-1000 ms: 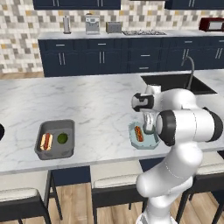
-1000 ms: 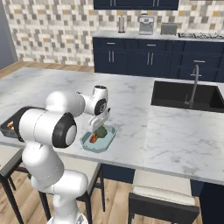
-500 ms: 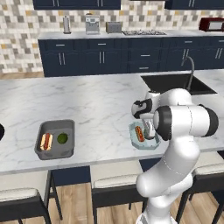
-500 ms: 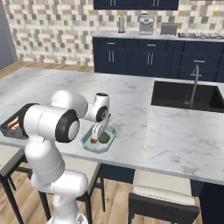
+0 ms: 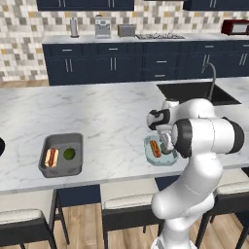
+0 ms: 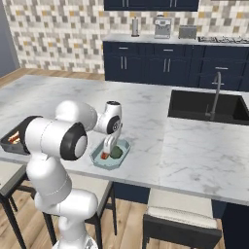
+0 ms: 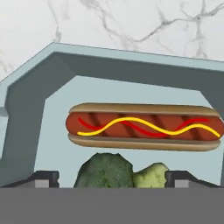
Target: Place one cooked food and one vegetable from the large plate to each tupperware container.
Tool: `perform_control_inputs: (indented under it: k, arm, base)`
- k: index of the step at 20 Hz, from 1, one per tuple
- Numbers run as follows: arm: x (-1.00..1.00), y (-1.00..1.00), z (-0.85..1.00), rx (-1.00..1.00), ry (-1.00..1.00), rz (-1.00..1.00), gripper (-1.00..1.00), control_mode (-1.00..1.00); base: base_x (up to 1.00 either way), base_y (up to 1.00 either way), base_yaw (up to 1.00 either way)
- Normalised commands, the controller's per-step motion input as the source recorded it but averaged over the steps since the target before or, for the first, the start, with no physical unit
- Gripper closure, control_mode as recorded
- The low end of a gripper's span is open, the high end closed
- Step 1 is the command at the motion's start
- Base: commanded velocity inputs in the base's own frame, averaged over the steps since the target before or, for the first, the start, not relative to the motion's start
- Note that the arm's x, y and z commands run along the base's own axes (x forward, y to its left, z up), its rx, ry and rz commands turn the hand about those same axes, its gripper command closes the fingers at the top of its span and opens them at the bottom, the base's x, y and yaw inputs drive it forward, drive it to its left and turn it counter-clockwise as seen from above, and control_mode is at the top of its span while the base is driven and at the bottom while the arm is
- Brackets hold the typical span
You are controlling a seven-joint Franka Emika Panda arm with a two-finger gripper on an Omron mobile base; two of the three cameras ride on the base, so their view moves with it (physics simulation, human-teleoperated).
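Two trays are sitting on the counter in the left base view: the grey tray (image 5: 61, 155) with a hot dog and a green vegetable, the teal tray (image 5: 159, 150) under the gripper (image 5: 165, 146). Right base view: broccoli (image 6: 115, 152) is lying inside. Hand view: fingertips (image 7: 43, 179) are standing apart, flanking it. Lifting straight up should be avoiding a nudge.

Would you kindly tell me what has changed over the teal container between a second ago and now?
The gripper came down over the pale teal container and its jaws opened, letting go of the broccoli, which now lies in the container beside the hot dog. The dark grey container, with its own hot dog and green vegetable, stayed put.
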Motion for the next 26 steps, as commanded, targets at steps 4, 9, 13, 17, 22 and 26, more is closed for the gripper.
perform_control_inputs:
  k: [4,9,13,17,22,26]
  arm:
    - [-0.19,0.00,0.30,0.00,-0.14,0.01,-1.00,-1.00]
    - [-0.55,0.00,0.77,0.00,-0.36,0.00,-1.00,-1.00]
    - [-0.66,0.00,1.00,0.00,-0.31,-0.03,-1.00,-1.00]
    - [-0.59,0.02,1.00,0.00,-0.30,-0.04,-1.00,-1.00]
    - [-0.70,0.00,1.00,0.00,-0.49,-0.05,-1.00,-1.00]
    - [-0.80,0.00,1.00,0.00,-0.44,-0.04,-1.00,-1.00]
  base:
    - [0.00,0.00,0.00]
    - [0.00,0.00,0.00]
    - [0.00,0.00,0.00]
    - [0.00,0.00,0.00]
    - [0.00,0.00,0.00]
    - [0.00,0.00,0.00]
